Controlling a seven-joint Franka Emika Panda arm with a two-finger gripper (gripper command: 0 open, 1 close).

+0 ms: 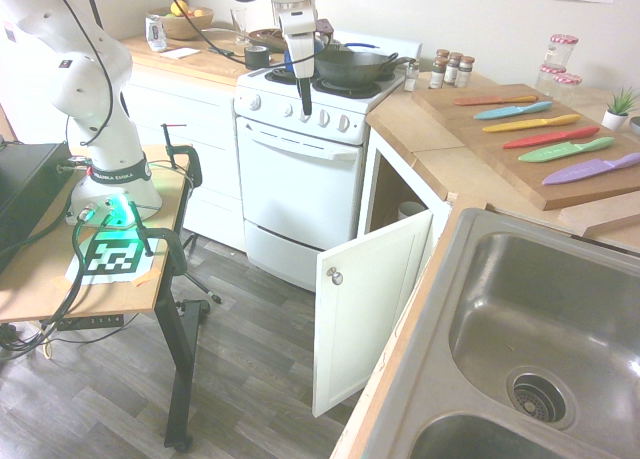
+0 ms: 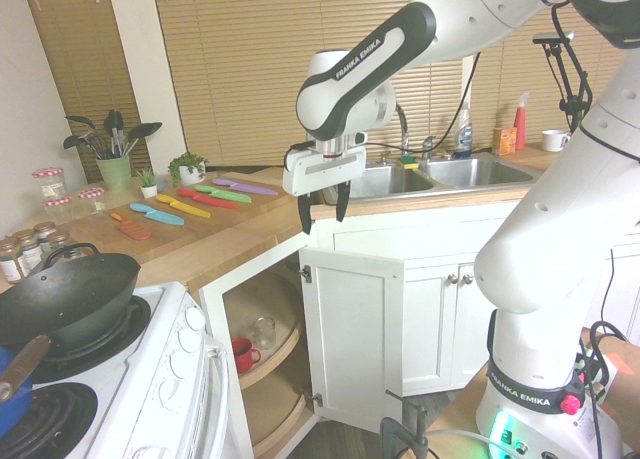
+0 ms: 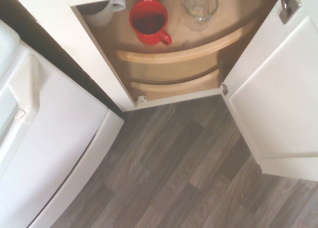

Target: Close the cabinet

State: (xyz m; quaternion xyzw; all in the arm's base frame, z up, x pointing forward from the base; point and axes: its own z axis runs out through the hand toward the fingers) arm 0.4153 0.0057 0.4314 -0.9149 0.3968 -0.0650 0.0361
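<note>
Door (image 1: pixel 372 304) of the cabinet (image 1: pixel 400 194) swung wide open beside the oven (image 1: pixel 300 194), knob (image 1: pixel 335 276) facing outward; gripper (image 1: pixel 304 107) hanging above and to the picture's left of it, over the stove front, pointing down.

Second exterior view: gripper (image 2: pixel 323 207) with jaws spread wide, holding nothing, above the door's top edge (image 2: pixel 352 257); door panel standing tall below, hinged by the opening. Likely needs dropping to the outer face and pushing toward the opening.

Wrist view: open shelves with a red mug (image 3: pixel 149 20) and a glass (image 3: pixel 200 4), door (image 3: pixel 278 104) off to one side.
</note>
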